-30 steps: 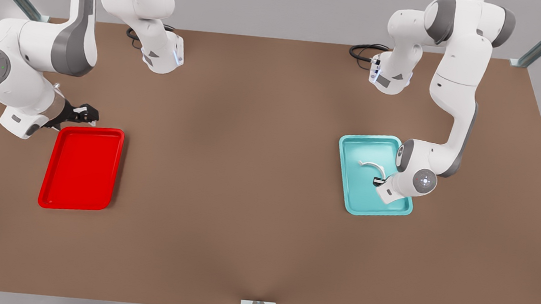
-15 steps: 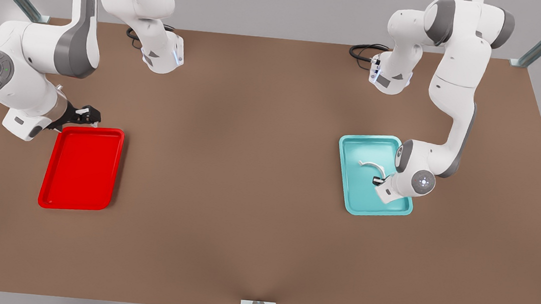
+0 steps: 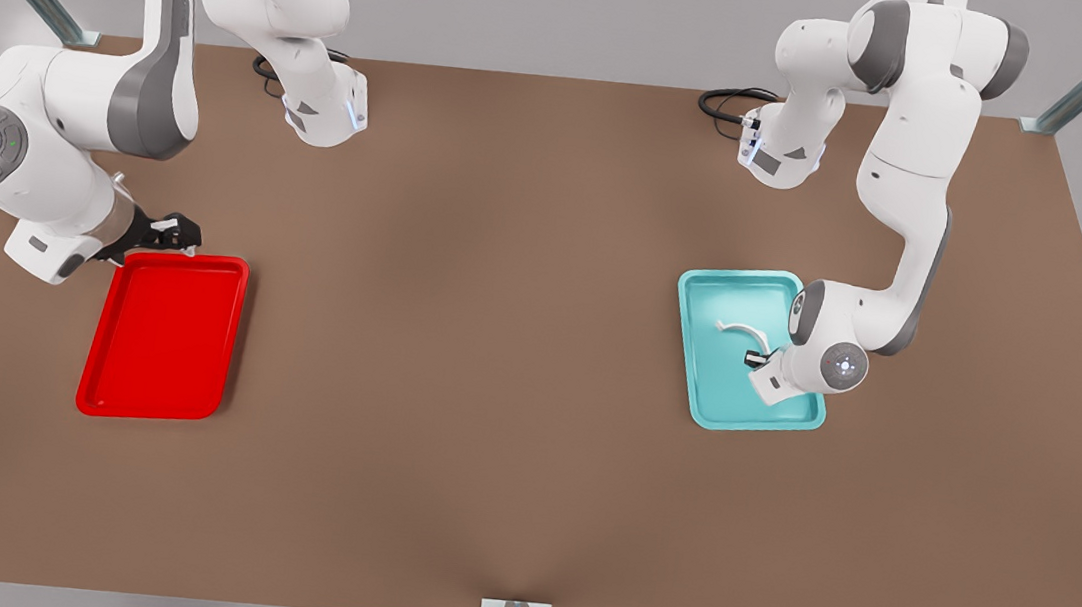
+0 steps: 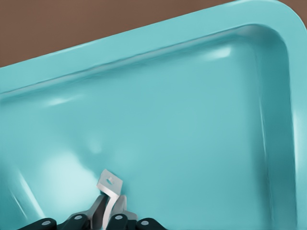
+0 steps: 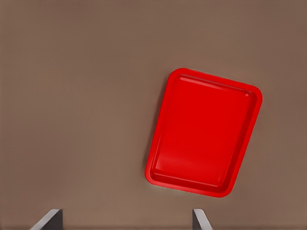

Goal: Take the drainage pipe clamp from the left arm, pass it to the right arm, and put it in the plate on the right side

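1. Front view: the teal tray [image 3: 727,399] holds the clamp [image 3: 744,331], one end pinched in the left gripper [image 3: 757,359].
2. The clamp [image 4: 108,188] stands between closed fingers [image 4: 98,208].
3. The red plate [image 3: 161,336] lies bare; the right gripper [image 3: 173,231], fingers spread, waits at its far rim.

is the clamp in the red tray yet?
No. The drainage pipe clamp sits over the teal tray, pinched at one end by the left claw; the red plate holds nothing.
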`<state>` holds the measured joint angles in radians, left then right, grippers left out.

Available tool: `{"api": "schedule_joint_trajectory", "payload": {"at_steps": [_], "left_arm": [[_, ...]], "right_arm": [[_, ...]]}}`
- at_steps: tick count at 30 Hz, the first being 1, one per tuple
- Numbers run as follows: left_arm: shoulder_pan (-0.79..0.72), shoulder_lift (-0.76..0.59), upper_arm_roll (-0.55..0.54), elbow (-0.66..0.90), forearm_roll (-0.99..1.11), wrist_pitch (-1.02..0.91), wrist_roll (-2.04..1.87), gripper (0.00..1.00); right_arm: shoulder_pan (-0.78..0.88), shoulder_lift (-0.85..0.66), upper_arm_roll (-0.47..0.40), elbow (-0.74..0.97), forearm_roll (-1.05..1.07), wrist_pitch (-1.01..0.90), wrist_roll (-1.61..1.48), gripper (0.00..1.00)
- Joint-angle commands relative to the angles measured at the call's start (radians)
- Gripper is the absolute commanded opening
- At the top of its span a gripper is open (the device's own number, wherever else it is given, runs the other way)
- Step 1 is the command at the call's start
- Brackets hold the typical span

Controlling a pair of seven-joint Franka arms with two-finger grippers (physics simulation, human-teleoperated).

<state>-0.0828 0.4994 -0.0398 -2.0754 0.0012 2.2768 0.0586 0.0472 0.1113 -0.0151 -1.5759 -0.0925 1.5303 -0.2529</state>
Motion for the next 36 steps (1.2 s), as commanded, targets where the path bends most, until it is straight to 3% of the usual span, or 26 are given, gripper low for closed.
{"api": "schedule_joint_trajectory", "payload": {"at_steps": [1,4,6,17,22,25,28,33,36], "left_arm": [[-0.002,-0.001,0.0,0.001,0.0,-0.002,-0.003,0.3],[-0.002,-0.001,0.0,0.001,0.002,-0.002,-0.003,0.3],[-0.002,-0.002,0.001,0.005,0.0,-0.002,-0.003,0.21],[0.0,-0.019,0.001,0.044,0.0,-0.036,-0.006,0.21],[-0.101,-0.03,-0.006,0.115,0.0,-0.083,-0.322,0.21],[-0.175,0.037,-0.078,0.336,0.013,-0.27,-0.514,0.21],[-0.282,0.125,-0.078,0.524,0.006,-0.359,-0.686,0.21],[-0.35,0.151,-0.08,0.601,-0.047,-0.373,-0.781,0.21],[-0.362,0.194,-0.098,0.695,-0.07,-0.434,-0.842,0.21]], "right_arm": [[0.0,-0.001,0.0,0.0,0.0,0.001,0.0,1.0],[0.0,-0.001,0.0,0.0,0.0,0.001,0.0,1.0],[0.0,0.001,0.0,0.0,0.0,0.001,-0.002,1.0],[-0.001,0.005,0.0,0.0,0.0,0.004,-0.002,1.0],[-0.004,0.007,0.0,0.002,0.0,0.004,-0.005,1.0],[0.059,0.143,0.012,0.12,0.0,0.028,-0.003,1.0],[0.112,0.189,0.014,0.163,0.008,0.027,0.007,1.0],[0.12,0.237,0.014,0.215,0.008,0.028,-0.002,1.0],[0.17,0.34,0.017,0.316,0.028,0.03,0.017,1.0]]}}
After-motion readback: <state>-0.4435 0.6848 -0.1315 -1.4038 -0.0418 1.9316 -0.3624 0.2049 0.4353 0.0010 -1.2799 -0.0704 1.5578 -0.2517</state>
